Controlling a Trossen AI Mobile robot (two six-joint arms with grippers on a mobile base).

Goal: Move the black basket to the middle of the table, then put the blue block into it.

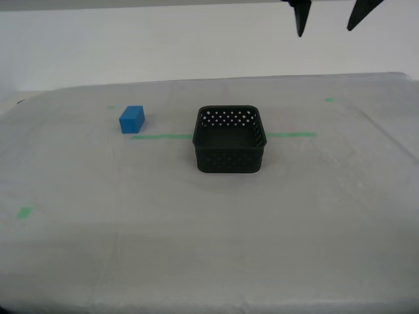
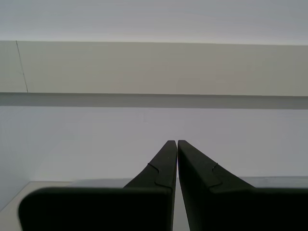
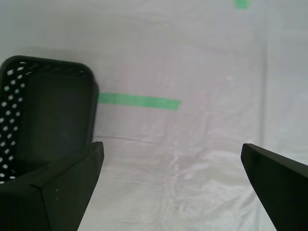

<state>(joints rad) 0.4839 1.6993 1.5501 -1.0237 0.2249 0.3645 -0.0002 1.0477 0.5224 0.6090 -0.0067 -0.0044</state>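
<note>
Exterior view: the black basket (image 1: pixel 229 140) stands upright and open-mouthed near the middle of the table (image 1: pixel 209 248), astride the line of green tape (image 1: pixel 160 137); its outline is close to square, so no long axis can be read with confidence, and its walls run roughly parallel to the table's edges. I judge the first step complete for that reason. The blue block (image 1: pixel 131 119) rests flat on the cloth, well apart from the basket toward the exterior view's left, turned a little so that one corner faces the camera; its longer side appears to run roughly across the tape line. Two dark fingertips (image 1: pixel 300 19) hang at the upper edge toward the exterior view's right, high above the table. Second wrist view: my second gripper (image 2: pixel 173 144) is clenched with nothing between its jaws and looks out at a pale wall, not the work; I take it to be parked clear. First wrist view: my first gripper (image 3: pixel 171 159) is released, jaws spread wide and empty, above the cloth with the basket (image 3: pixel 48 110) just beside one finger and a tape strip (image 3: pixel 139 101) ahead; this suits an arm clear of the basket. The block does not appear here, so the pick is not yet begun.
</note>
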